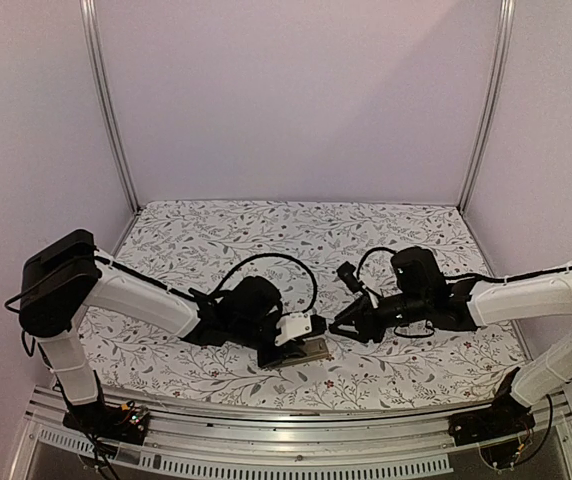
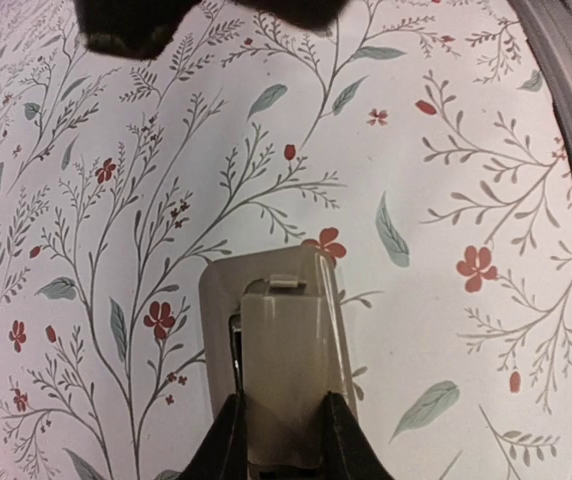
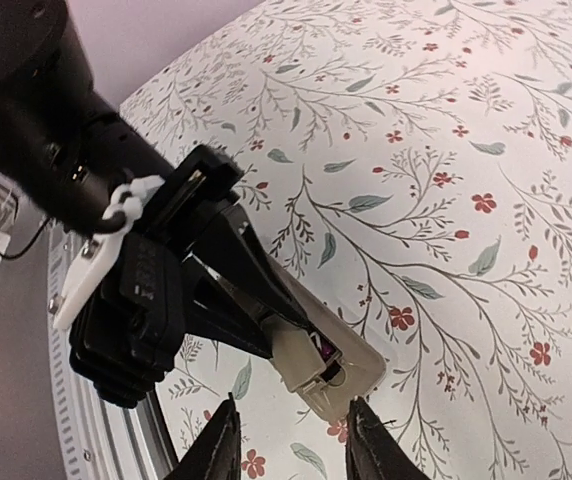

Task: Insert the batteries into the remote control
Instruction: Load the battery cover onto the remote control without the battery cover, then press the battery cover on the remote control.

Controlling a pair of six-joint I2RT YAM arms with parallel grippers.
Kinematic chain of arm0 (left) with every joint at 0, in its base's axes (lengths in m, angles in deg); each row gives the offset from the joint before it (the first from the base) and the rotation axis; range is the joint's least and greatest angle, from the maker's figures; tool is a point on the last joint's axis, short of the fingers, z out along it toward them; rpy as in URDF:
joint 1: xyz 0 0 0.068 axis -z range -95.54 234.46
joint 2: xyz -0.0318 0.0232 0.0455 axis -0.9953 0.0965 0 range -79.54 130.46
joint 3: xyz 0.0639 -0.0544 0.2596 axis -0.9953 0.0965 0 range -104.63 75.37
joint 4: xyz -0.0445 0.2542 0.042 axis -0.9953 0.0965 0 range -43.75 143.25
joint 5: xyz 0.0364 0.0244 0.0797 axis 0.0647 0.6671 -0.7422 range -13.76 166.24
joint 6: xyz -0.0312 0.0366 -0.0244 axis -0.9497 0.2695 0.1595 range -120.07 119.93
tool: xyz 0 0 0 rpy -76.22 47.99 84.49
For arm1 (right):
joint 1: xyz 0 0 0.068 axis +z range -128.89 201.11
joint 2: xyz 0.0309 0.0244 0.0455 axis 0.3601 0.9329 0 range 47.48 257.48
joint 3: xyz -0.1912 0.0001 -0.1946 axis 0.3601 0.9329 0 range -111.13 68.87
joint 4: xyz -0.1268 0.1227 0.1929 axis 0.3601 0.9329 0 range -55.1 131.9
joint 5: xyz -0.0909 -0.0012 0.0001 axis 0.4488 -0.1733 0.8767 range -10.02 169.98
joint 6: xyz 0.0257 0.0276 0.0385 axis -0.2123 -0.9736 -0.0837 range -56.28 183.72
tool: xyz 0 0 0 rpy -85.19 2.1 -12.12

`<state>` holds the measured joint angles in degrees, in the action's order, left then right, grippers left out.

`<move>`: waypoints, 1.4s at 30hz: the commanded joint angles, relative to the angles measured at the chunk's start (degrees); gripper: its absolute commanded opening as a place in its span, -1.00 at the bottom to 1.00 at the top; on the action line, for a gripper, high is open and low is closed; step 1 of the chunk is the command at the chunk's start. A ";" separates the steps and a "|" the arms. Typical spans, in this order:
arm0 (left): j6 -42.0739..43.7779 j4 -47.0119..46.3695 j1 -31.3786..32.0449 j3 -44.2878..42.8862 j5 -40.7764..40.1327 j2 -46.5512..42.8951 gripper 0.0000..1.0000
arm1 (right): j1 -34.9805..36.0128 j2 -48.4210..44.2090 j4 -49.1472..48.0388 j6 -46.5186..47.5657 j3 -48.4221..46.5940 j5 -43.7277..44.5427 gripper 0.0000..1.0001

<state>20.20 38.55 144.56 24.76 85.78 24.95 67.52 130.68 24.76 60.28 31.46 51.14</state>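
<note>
Clamping remote control [image 1: 311, 349] near front rail [image 1: 306, 412]

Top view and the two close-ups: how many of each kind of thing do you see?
Robot arms: 2
Tools: 2, left tool and right tool
Remote control: 1
Batteries: 1 glimpsed, in the remote's bay
Total: 6

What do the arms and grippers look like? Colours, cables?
Left arm and right arm: white link shells, black joints, looping black cables. Left gripper and right gripper: black, slim fingers; white part on the left one.
</note>
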 commanded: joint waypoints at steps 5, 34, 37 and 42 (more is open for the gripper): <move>-0.35 3.40 0.65 2.07 -4.42 0.80 -0.66 | -0.22 -2.99 12.13 -36.25 -1.99 14.28 -0.46; -0.41 3.31 0.91 2.18 -4.97 0.85 -0.67 | 4.59 15.49 15.88 -35.57 -13.71 2.91 -0.75; -0.38 3.39 0.95 2.09 -4.93 0.98 -0.67 | 4.56 15.42 16.11 -35.71 -13.64 3.32 -0.84; -0.32 3.49 0.90 2.05 -4.97 1.03 -0.67 | 4.56 15.41 16.41 -35.52 -13.95 3.78 -0.94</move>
<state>19.80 38.00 145.47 25.19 83.31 24.67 71.70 145.37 40.50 24.30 18.63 55.03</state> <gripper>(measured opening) 0.208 0.047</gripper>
